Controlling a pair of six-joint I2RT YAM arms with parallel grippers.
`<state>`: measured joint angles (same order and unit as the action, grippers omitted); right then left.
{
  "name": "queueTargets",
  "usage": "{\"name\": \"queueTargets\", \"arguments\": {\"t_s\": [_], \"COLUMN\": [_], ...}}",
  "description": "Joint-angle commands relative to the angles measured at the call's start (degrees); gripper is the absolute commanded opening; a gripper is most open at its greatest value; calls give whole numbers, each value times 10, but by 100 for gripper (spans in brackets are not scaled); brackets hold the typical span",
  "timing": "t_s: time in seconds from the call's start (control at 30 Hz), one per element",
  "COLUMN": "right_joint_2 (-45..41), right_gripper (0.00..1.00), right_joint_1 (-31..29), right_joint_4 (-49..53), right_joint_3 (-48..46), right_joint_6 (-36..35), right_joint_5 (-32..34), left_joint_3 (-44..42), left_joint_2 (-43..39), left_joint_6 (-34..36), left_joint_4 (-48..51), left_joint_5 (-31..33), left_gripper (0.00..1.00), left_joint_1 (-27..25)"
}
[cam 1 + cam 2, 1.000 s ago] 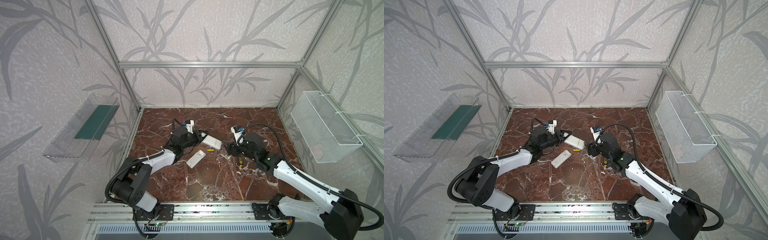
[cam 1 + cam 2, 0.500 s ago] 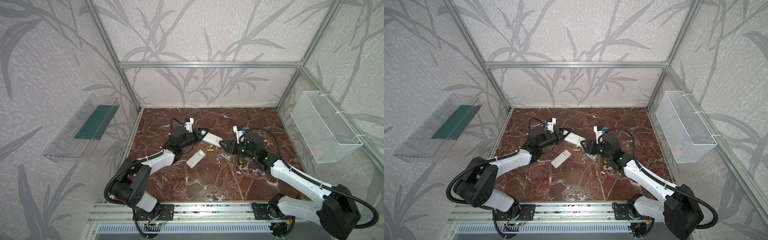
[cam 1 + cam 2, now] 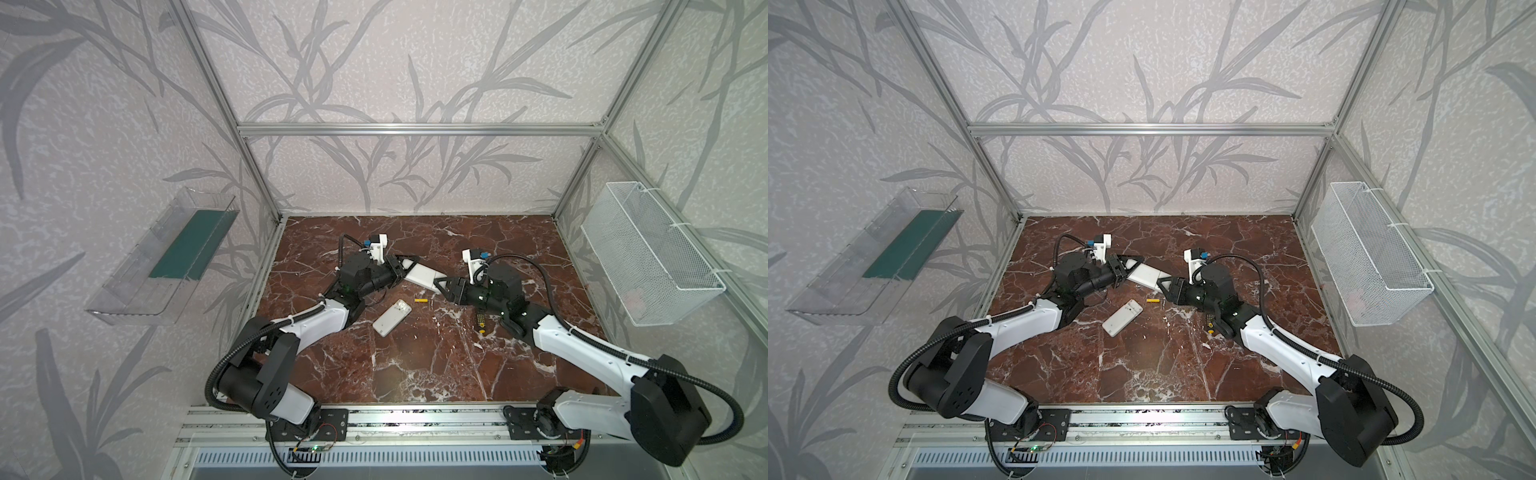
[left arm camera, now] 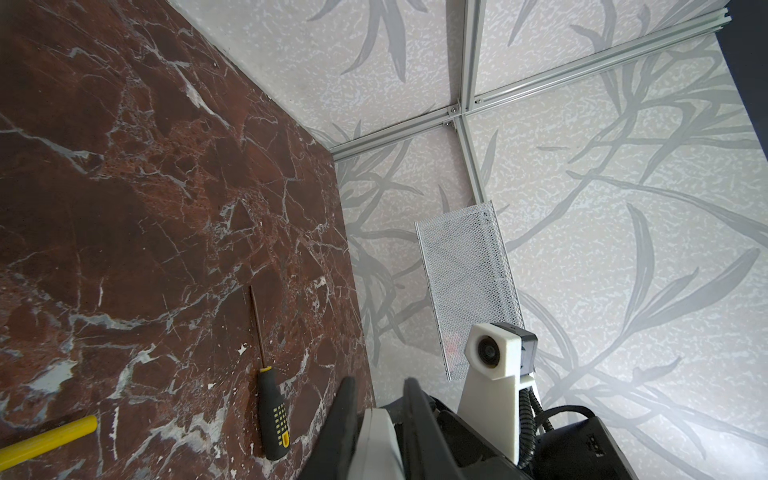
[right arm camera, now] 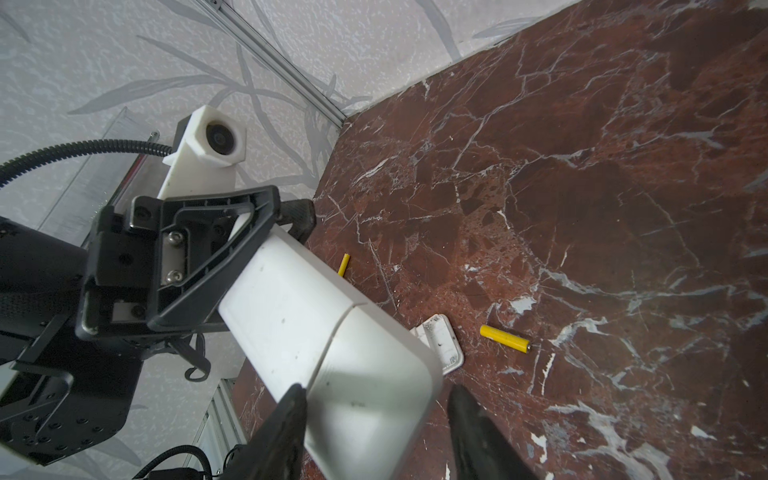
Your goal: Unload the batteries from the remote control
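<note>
The white remote control [image 3: 422,275] [image 3: 1146,275] hangs above the floor. My left gripper [image 3: 405,266] [image 4: 378,382] is shut on one end of it. My right gripper [image 3: 440,284] [image 5: 374,395] is open around the remote control's [image 5: 299,307] other end. One finger touches its edge and the other stands apart. One of the batteries [image 3: 420,300] [image 3: 1153,299] [image 5: 504,338], yellow, lies on the marble floor below the remote. A second yellow battery [image 5: 343,264] lies farther off, seen only in the right wrist view.
A second white remote-shaped piece [image 3: 391,318] [image 3: 1122,318] lies on the floor near the battery. A black-and-yellow screwdriver [image 3: 481,324] [image 4: 272,415] lies beside my right arm. A wire basket [image 3: 648,257] hangs on the right wall, a clear shelf [image 3: 166,257] on the left.
My right gripper has moved left to the remote's free end and its jaws have narrowed around it. My left gripper has kept its hold, raising the remote slightly.
</note>
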<state>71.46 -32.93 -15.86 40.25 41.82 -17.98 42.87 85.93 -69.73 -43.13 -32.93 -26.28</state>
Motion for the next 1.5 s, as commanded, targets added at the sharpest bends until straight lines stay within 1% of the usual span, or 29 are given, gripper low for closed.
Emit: {"name": "queueTargets", "arguments": {"t_s": [0.0, 0.13, 0.33, 0.47, 0.53, 0.77, 1.03, 1.17, 1.27, 1.47], "right_joint_2": [16, 19, 12, 3, 2, 19, 33, 32, 18, -37], "right_gripper": [50, 41, 34, 30, 28, 21, 0, 0, 0, 0], "right_joint_1": [1, 1, 6, 8, 8, 8, 8, 8, 8, 25], "right_joint_4": [-37, -41, -38, -34, -32, -55, -69, -60, -47, 33], "right_joint_3": [5, 5, -8, -12, -9, -2, 1, 3, 5, 7], "right_joint_6": [11, 12, 9, 4, -1, 4, 6, -1, -16, -76], "right_joint_5": [-15, -14, -12, -11, -18, -42, -57, -58, -51, -10], "left_joint_3": [-3, -8, -6, -3, -2, 1, 5, 8, 10, 19], "left_joint_2": [-16, -10, -7, -12, -12, -2, 2, 6, 11, 5], "left_joint_6": [-24, -40, -51, -43, -34, -40, -39, -36, -22, 68], "left_joint_4": [-47, -73, -86, -69, -53, -55, -51, -48, -28, 107], "left_joint_5": [-15, -17, -18, -15, -11, -9, -9, -11, -8, 16], "left_gripper": [0, 0, 0, 0, 0, 0, 0, 0, 0, 0], "left_joint_1": [1, 2, 2, 2, 2, 1, 1, 2, 3, 5]}}
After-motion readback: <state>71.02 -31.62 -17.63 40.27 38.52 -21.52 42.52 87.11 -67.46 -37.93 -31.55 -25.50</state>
